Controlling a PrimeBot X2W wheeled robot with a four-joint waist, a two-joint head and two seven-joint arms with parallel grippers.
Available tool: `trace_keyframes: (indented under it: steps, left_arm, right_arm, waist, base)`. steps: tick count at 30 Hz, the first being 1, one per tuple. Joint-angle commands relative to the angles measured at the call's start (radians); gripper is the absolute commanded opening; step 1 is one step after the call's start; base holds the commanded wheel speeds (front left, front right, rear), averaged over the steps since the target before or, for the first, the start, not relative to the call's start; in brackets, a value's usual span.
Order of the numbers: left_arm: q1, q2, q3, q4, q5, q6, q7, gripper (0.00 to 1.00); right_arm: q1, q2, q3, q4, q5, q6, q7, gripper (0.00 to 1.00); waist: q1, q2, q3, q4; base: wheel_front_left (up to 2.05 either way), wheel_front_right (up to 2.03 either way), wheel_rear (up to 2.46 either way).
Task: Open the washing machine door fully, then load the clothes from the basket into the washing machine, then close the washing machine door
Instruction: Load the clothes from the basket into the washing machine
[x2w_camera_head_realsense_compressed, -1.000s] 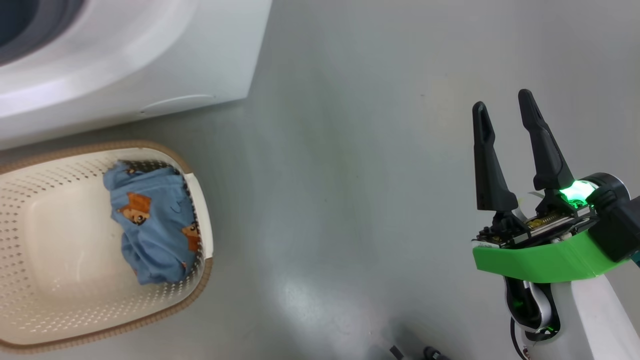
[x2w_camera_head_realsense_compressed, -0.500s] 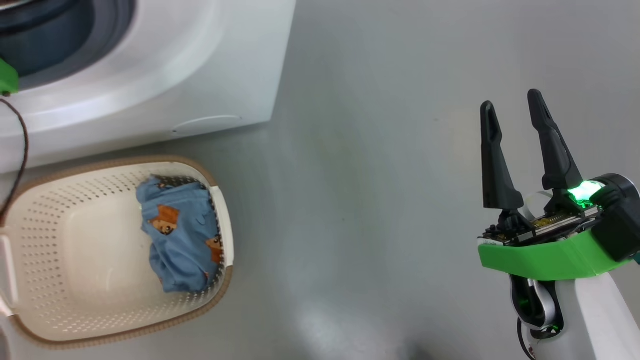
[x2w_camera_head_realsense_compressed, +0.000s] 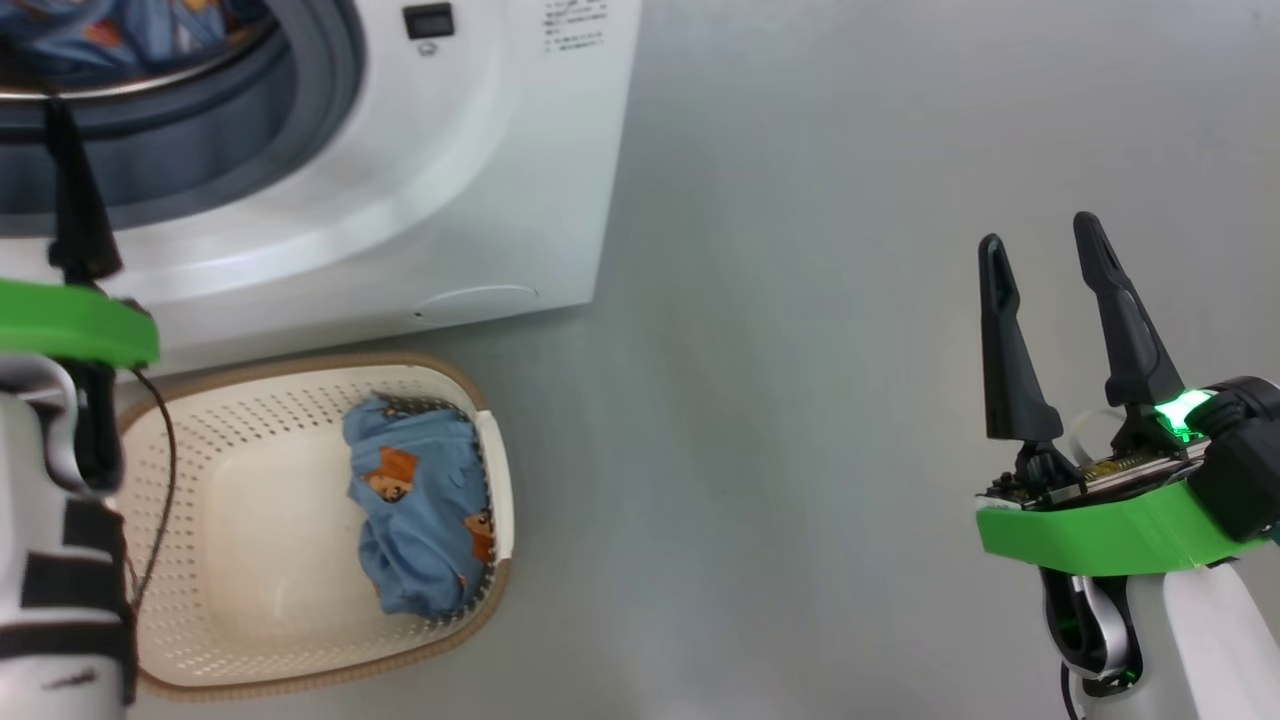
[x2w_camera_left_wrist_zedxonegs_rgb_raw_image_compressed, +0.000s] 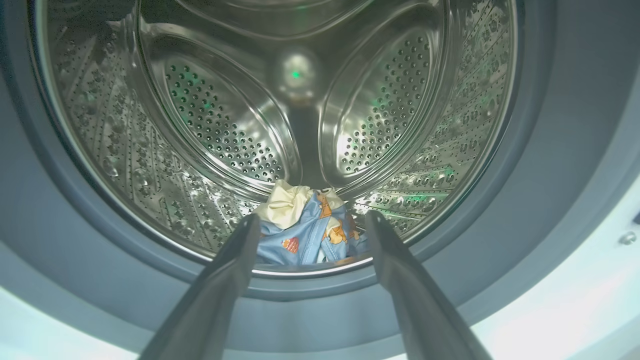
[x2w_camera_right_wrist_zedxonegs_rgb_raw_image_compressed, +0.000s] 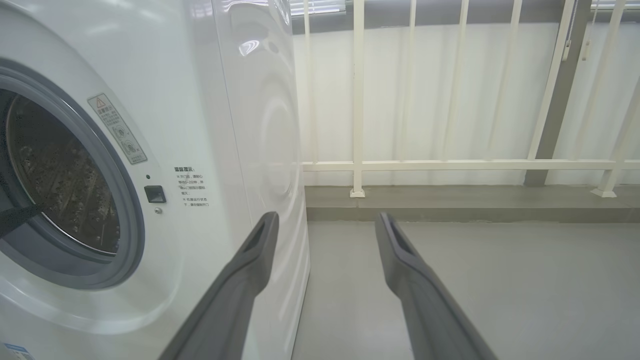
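Grey floor (x2w_camera_head_realsense_compressed: 800, 400) bears the cream perforated basket (x2w_camera_head_realsense_compressed: 230, 425); left pincer (x2w_camera_left_wrist_zedxonegs_rgb_raw_image_compressed: 311, 218), wide and empty like right pincer (x2w_camera_head_realsense_compressed: 1038, 235), should pinch its blue printed garment (x2w_camera_head_realsense_compressed: 420, 520) mid-bunch.

Washing machine (x2w_camera_head_realsense_compressed: 500, 200): white front-loader, mouth open, steel drum straight ahead of the left gripper (x2w_camera_left_wrist_zedxonegs_rgb_raw_image_compressed: 311, 220).
Drum clothes (x2w_camera_left_wrist_zedxonegs_rgb_raw_image_compressed: 300, 240): blue printed bundle, cream patch, lying low just beyond that gripper.
Basket (x2w_camera_head_realsense_compressed: 300, 368): cream, perforated, brown-rimmed, upright, well left of the right gripper (x2w_camera_head_realsense_compressed: 1038, 235).
Basket clothes (x2w_camera_head_realsense_compressed: 420, 520): crumpled blue, orange-brown figures, against the wall nearest the right gripper.

grey floor (x2w_camera_head_realsense_compressed: 800, 400); white railing (x2w_camera_right_wrist_zedxonegs_rgb_raw_image_compressed: 450, 164) before a pale wall (x2w_camera_right_wrist_zedxonegs_rgb_raw_image_compressed: 485, 90)
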Motion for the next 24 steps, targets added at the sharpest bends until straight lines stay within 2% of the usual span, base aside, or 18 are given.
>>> trace_keyframes:
  steps: [1, 14, 24]
  left_arm:
    - [0.029, 0.035, 0.032, -0.041, 0.017, -0.002, -0.006, 1.00]
    - [0.241, -0.053, 0.062, -0.186, 0.110, -0.006, -0.006, 1.00]
    - [0.383, -0.086, 0.061, -0.268, 0.126, -0.006, -0.006, 1.00]
  right_arm:
    - [0.028, -0.011, 0.014, -0.022, -0.012, 0.007, -0.005, 1.00]
    - [0.083, -0.046, -0.006, -0.005, -0.013, 0.007, -0.005, 1.00]
    - [0.129, -0.056, -0.029, -0.003, -0.015, 0.007, -0.005, 1.00]
  waist:
    - [0.0002, 0.0000, -0.030, 0.025]
    - [0.0002, 0.0000, -0.122, 0.076]
    - [0.0002, 0.0000, -0.182, 0.108]
  base:
    - [0.00, 0.00, 0.00]
    - [0.00, 0.00, 0.00]
    - [0.00, 0.00, 0.00]
